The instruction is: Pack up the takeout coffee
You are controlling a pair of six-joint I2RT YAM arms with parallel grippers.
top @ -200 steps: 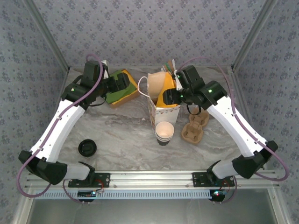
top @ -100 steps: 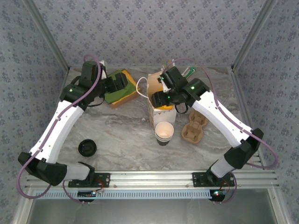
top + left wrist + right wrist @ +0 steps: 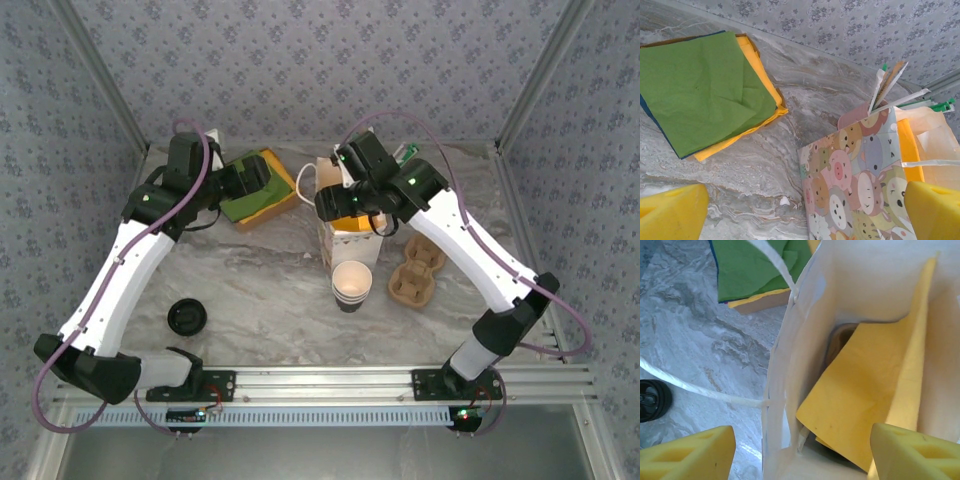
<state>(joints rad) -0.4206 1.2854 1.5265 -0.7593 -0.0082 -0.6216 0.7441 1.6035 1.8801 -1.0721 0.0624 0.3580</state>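
Observation:
The takeout coffee cup (image 3: 352,283) stands upright on the marble table, just in front of the cartoon-print paper bag (image 3: 343,238), with no lid on it. My right gripper (image 3: 337,204) hovers open over the bag's mouth. In the right wrist view the right gripper (image 3: 805,452) straddles the bag's left wall, and a yellow napkin (image 3: 875,385) lies inside. My left gripper (image 3: 255,180) is open above the table between the napkin stack and the bag. In the left wrist view the left gripper (image 3: 805,212) holds nothing and the bag (image 3: 860,185) is at the right.
A stack of green and yellow napkins (image 3: 255,187) lies at the back left. The brown cardboard carrier (image 3: 418,272) sits right of the cup. A black lid (image 3: 187,317) rests at the front left. A pink cup with straws (image 3: 860,114) stands behind the bag.
My right gripper has swung left and forward and now sits over the bag's mouth. The left arm has shifted only slightly. The cup has not moved.

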